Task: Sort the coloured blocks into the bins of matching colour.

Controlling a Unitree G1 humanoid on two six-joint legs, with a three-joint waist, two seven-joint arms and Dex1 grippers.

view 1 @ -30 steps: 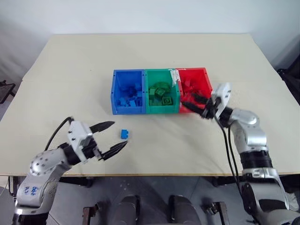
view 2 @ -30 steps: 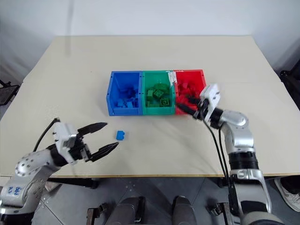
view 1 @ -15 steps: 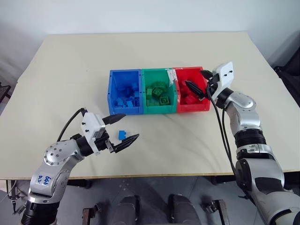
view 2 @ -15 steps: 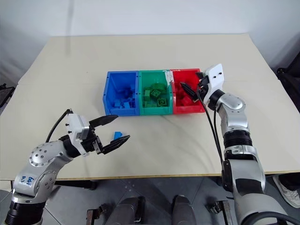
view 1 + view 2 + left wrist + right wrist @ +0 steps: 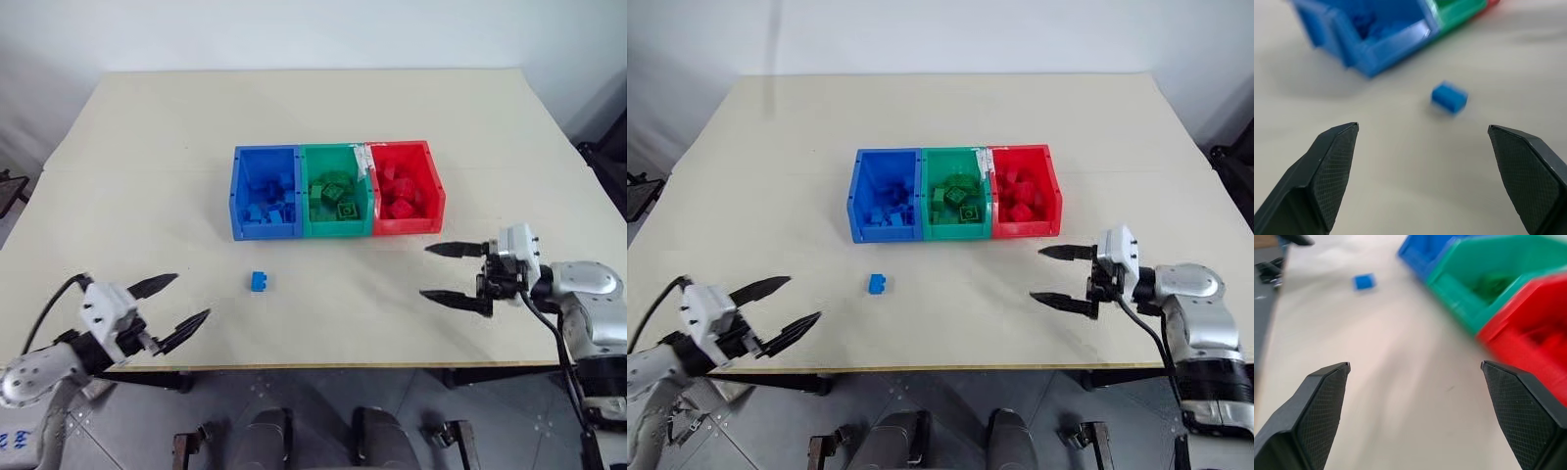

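One small blue block (image 5: 259, 282) lies alone on the table in front of the blue bin (image 5: 265, 231). The blue, green (image 5: 338, 230) and red (image 5: 407, 226) bins stand joined in a row at mid-table, each holding several blocks of its own colour. My left gripper (image 5: 192, 296) hangs open and empty at the table's front left edge, well left of the blue block (image 5: 1449, 97). Open and empty too, my right gripper (image 5: 425, 271) sits low over the table in front of the red bin and points left.
White tape (image 5: 364, 157) marks the divider between the green and red bins. The beige table (image 5: 294, 108) spreads wide behind and beside the bins. Its front edge (image 5: 323, 365) runs just below both grippers.
My right gripper opened over the red bin, then drew back and down to the table's front right. My left gripper pulled away to the left from the blue block.
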